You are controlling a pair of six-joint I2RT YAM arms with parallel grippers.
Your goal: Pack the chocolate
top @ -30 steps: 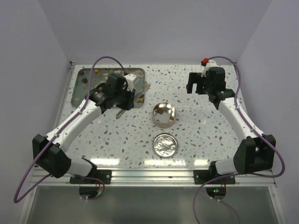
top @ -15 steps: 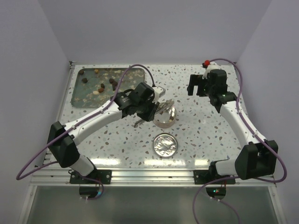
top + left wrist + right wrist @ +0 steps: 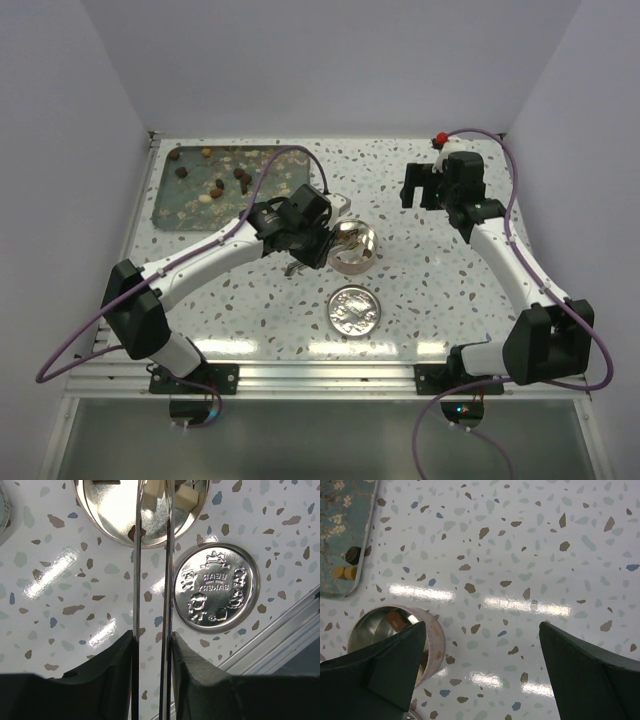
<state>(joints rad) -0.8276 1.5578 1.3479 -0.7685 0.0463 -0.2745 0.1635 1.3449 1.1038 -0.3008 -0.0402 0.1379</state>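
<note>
Left hand (image 3: 152,645) pinches thin metal tongs (image 3: 168,555), blades over round metal tin (image 3: 352,264) mid-surface. Brown and cream chocolate lumps (image 3: 215,187): some in tin, most on teal tray (image 3: 170,212), far-left corner. Right hand (image 3: 482,630) spread wide.

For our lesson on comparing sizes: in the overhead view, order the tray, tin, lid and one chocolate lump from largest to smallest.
1. Tray
2. Tin and lid: they look about alike across, so unranked.
3. Chocolate lump
</note>
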